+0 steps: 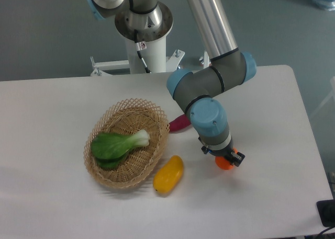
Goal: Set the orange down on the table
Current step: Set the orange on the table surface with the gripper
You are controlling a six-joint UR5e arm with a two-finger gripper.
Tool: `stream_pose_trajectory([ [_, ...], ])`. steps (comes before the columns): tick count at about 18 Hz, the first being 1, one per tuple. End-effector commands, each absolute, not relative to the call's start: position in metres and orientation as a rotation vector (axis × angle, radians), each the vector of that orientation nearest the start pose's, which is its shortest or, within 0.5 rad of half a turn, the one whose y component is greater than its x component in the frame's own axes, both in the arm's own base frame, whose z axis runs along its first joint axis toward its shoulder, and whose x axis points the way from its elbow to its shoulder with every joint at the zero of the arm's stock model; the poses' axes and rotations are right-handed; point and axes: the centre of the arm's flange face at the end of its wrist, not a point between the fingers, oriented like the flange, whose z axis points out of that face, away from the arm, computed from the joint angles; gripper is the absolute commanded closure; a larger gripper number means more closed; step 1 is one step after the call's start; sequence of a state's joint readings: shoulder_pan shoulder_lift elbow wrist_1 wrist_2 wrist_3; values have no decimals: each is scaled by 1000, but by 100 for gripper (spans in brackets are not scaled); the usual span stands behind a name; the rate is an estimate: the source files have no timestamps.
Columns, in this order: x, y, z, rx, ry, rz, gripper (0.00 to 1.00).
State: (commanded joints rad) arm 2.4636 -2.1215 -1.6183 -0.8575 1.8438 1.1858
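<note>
The orange (225, 164) is a small bright orange fruit, mostly hidden under the gripper. It sits at or just above the white table (272, 145), right of the basket. My gripper (226, 159) points down over it with the fingers around the fruit. The arm's wrist hides the fingers, so how the jaws stand is unclear.
A woven wicker basket (107, 173) holds a green bok choy (118, 144). A yellow-orange mango-like fruit (168, 174) lies by the basket's right side. A purple vegetable (179, 123) peeks out behind the arm. The robot base (144, 45) stands at the table's back.
</note>
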Motion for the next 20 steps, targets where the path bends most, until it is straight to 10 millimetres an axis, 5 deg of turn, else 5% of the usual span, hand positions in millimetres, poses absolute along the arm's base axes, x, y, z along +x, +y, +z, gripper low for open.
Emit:
stream_pose_trajectory([
  [2,-445,495,220,-3264,458,394,31],
  [12,-444,495,222,-3260,459,396,26],
  [13,-441,495,226,-3256,460,402,6],
  [14,-435,498,230,-3250,468,410,0],
  [20,-431,497,238,-3243,468,422,0],
])
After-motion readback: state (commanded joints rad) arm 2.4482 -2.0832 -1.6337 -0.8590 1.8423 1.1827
